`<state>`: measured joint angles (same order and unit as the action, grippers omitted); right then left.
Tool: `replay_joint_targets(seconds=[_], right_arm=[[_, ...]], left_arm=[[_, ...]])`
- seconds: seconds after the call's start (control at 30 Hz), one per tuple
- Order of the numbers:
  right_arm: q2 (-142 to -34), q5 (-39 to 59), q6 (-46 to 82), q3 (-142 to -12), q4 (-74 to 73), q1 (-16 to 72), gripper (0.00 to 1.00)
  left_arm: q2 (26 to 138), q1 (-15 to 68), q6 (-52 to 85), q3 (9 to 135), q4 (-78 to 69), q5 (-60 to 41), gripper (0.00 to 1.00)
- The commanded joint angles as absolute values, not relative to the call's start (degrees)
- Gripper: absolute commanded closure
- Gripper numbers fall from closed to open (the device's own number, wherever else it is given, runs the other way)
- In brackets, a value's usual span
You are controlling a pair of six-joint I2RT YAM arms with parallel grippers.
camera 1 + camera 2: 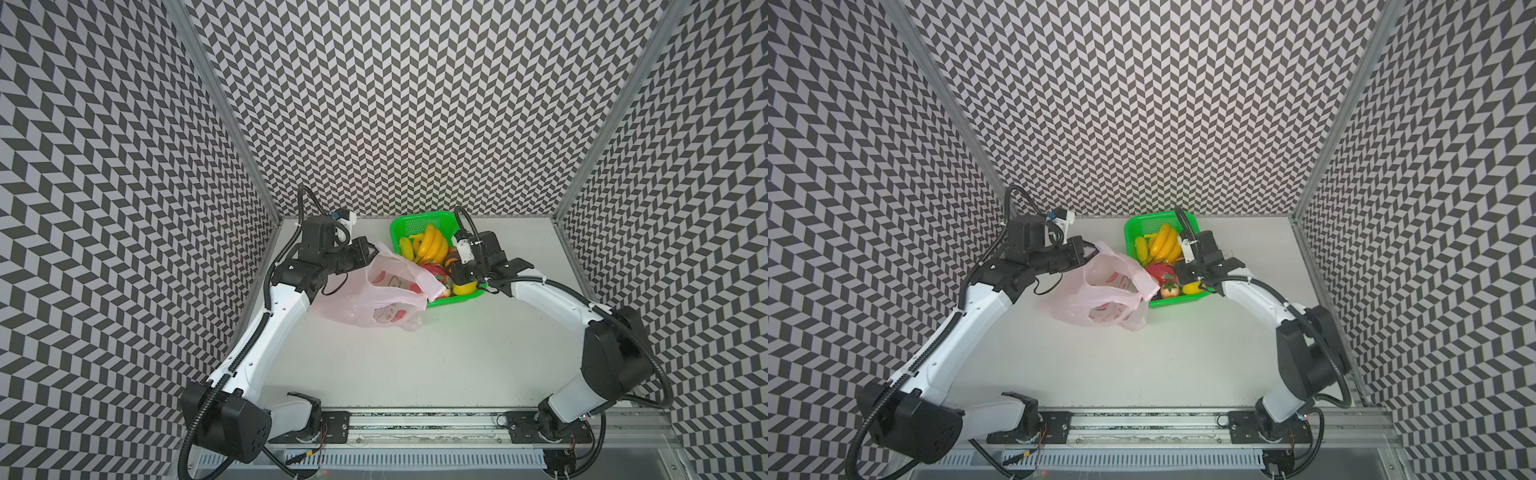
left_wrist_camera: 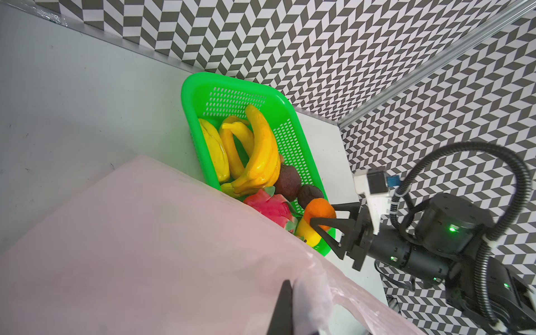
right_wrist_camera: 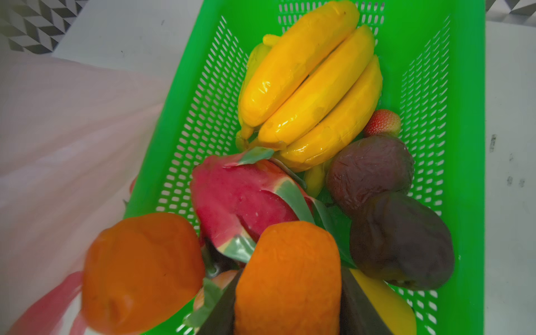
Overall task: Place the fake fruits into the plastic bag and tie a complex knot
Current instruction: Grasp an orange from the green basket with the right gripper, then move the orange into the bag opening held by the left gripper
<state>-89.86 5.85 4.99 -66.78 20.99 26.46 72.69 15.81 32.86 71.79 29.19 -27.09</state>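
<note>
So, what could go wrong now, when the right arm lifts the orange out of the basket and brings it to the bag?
The right end effector grips the orange, a glossy round fruit that may slip when lifted. The dragon fruit seems to touch it and may be dragged along. The left end effector holds the plastic bag at one edge only, so its slack mouth may sag and the orange may miss it.

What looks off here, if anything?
Two things. The orange between the right gripper's jaws looks squashed and flat-sided. The plastic bag's loose edge appears to hang over the green basket's rim, hiding some fruit.
</note>
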Motion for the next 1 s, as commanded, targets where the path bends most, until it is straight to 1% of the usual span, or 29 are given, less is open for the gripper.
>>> replay_joint_targets(seconds=[0.0,0.33,0.53,0.73,0.97], right_arm=[[-83.28,7.16,5.05,-64.24,19.33,26.63,0.77],[-64.86,17.20,10.03,-51.99,17.29,27.11,0.79],[-56.56,22.53,13.44,-44.31,12.86,29.86,0.79],[-53.44,24.52,19.22,-37.78,2.70,35.34,0.79],[-56.36,22.71,24.17,-34.74,-9.57,42.76,0.79]], left_arm=[[71.46,15.50,32.37,71.81,29.05,-26.54,1.00],[71.37,15.50,32.17,71.99,29.01,-26.45,1.00],[71.28,15.56,32.17,71.89,29.01,-26.50,1.00],[71.16,15.56,32.35,71.63,28.74,-26.48,1.00],[71.10,15.56,32.43,71.54,28.74,-26.50,1.00]])
